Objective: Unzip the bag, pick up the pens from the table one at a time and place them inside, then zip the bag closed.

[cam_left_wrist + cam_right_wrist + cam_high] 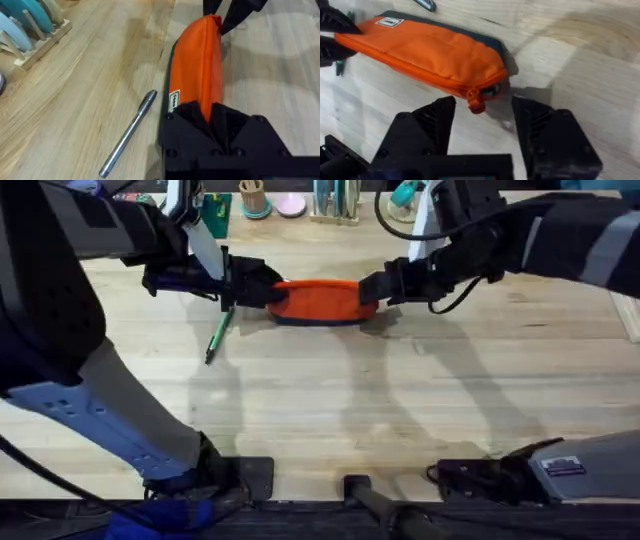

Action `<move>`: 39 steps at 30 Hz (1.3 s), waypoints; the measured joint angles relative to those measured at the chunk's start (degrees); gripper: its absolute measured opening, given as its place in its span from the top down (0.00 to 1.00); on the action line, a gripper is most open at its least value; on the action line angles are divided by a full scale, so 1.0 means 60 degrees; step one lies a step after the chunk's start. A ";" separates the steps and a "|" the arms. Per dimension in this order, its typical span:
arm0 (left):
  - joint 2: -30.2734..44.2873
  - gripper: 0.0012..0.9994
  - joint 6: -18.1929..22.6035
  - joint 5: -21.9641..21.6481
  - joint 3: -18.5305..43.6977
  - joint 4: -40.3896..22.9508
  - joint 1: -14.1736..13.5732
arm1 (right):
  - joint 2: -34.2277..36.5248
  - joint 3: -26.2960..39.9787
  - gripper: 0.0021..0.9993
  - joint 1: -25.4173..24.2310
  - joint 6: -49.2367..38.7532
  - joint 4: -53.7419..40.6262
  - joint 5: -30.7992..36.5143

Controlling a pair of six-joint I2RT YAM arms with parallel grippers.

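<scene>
We see the left gripper (212,125) clamped on the bag (322,300) at upper centre; right gripper (482,125) spread open.

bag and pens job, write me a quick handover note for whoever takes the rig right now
Left gripper: shut on one end of the oblong orange fabric pouch with a dark base, pinning it.
Right gripper: open, its fingers either side of the small orange zipper pull at the pouch's other end, not gripping yet.
Pouch lies on the light wooden plank table, far centre, zipper closed.
Slim green pen lies on the table by the left gripper; a silver-grey pen lies beside the pouch in the left wrist view.
Done: pouch braced.
Left: unzip, load pens one by one, zip shut.
</scene>
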 joint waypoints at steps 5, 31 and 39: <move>0.0000 0.96 -0.0003 0.0000 0.0000 0.0025 0.0000 | 0.0000 0.0000 0.50 0.0000 0.0000 0.0201 -0.0004; 0.0000 0.96 -0.0004 0.0002 0.0000 0.0101 0.0000 | 0.0000 0.0036 0.97 0.0033 -0.0004 0.0131 -0.0205; 0.0000 0.96 -0.0001 0.0004 0.0000 0.0098 0.0000 | -0.0004 0.0167 0.97 0.0033 0.0000 -0.0152 -0.0212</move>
